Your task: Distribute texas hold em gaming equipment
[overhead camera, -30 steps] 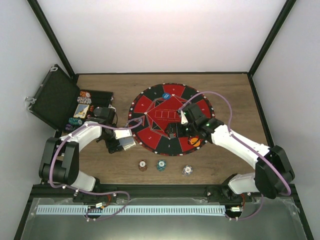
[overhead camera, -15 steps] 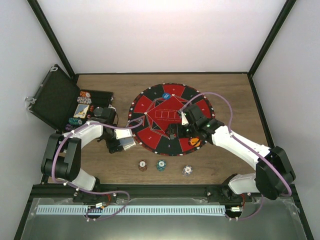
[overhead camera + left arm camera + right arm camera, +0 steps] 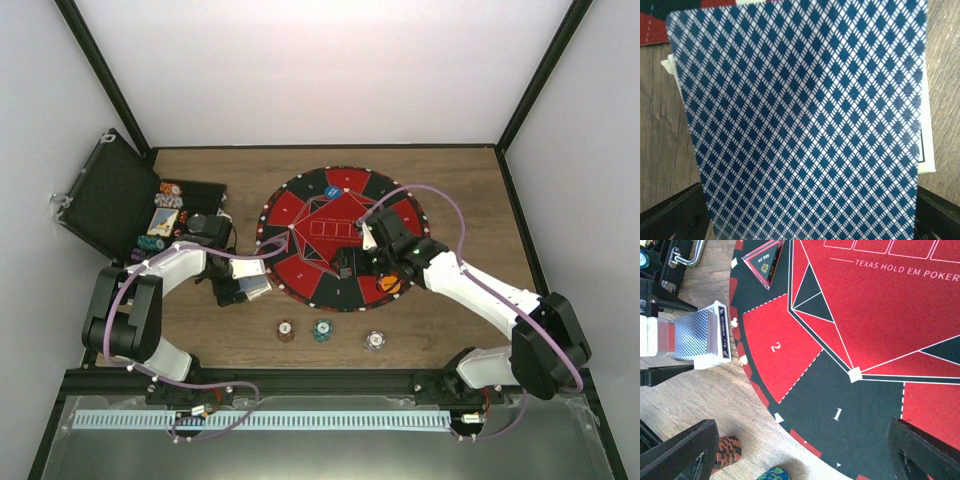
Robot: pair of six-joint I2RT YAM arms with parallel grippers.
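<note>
Three stacks of poker chips [image 3: 322,330] are set on the worktop [image 3: 450,180] toward its near edge. Just beyond, a deck of cards [image 3: 705,337] is flanked by the left tool [image 3: 248,288], its jaws spread wide. The right tool [image 3: 800,440] is held open and empty over the mat [image 3: 880,305]. Farther left, other chips [image 3: 152,243] are stored in the case [image 3: 105,195].

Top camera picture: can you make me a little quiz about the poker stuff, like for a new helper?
1. How many chip stacks sit on the table in front of the mat?
2. Is the right gripper holding anything, yes or no?
3. Which mat number lies nearest the cards? A) 1 B) 2 C) 7

Key: 1) three 2) no 3) B
</note>
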